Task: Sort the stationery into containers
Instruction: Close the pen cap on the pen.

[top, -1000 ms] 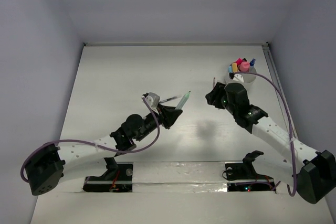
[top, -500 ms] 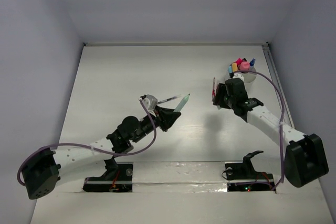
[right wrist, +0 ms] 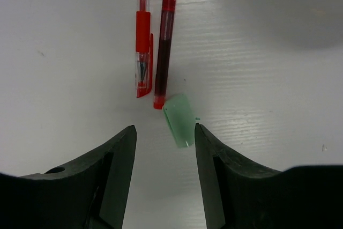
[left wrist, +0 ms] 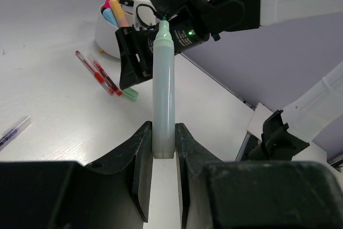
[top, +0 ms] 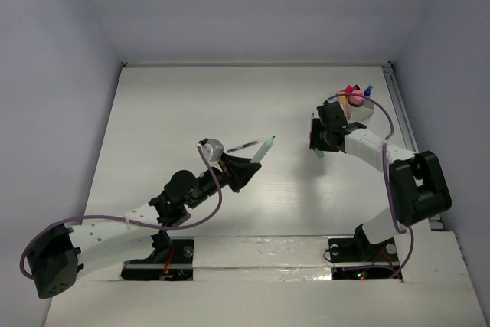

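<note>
My left gripper [top: 246, 162] is shut on the blunt end of a pale-green marker [top: 266, 148] and holds it above the table; in the left wrist view the marker [left wrist: 163, 84] stands between the fingers, uncapped tip forward. My right gripper [top: 317, 143] is open and points down over two red pens [top: 312, 129] and a small green cap [right wrist: 179, 119]. In the right wrist view the cap lies just ahead of the gripper [right wrist: 164, 151], nearer the right finger, and the red pens [right wrist: 155, 46] lie beyond it. The white cup [top: 358, 110] holds several markers.
A thin clear pen [top: 245, 145] lies on the table beside the left gripper; it also shows in the left wrist view [left wrist: 13, 130]. The cup [left wrist: 112, 31] stands just beyond the red pens [left wrist: 99, 73]. A rail [top: 398, 101] runs along the table's right edge.
The right arm has swung farther out and turned its gripper down over the red pens and green cap. The left arm has drawn back slightly, still holding the marker.
</note>
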You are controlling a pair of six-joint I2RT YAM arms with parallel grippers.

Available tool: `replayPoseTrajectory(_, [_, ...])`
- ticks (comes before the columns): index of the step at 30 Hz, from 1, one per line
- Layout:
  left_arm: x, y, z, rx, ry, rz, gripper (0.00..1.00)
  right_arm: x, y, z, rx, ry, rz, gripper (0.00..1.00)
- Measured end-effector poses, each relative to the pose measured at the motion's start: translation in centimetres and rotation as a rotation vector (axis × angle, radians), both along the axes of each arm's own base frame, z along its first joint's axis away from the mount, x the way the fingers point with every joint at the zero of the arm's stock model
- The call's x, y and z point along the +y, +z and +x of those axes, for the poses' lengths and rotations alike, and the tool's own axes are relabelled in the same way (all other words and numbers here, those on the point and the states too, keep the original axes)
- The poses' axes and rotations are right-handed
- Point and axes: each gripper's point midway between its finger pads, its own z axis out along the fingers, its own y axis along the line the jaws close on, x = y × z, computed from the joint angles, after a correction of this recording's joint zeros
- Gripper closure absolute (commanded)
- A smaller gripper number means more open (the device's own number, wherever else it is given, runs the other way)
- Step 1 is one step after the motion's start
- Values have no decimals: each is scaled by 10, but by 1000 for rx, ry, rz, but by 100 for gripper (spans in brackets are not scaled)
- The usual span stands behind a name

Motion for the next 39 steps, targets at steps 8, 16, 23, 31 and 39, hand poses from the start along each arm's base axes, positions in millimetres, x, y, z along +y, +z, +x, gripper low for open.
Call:
replayPoseTrajectory(8, [3,4,1,-7,2,-7,100,-5,-10,11,75,28,-69,53])
replayPoseTrajectory(16, [6,1,3,-3,10,-1,100,-8,-25,10,156,62,-114,56])
replayPoseTrajectory(23, [7,-1,4,0,13,4,100,-10,-35,7,205,77,-140,61])
replayPoseTrajectory(31, [8,-2,5,1,17,5,100,-14,-32,12,211,69,-156,75])
replayPoseTrajectory(39, [9,-2,7,1,23,5,100,-11,-21,-4,219,82,-115,82])
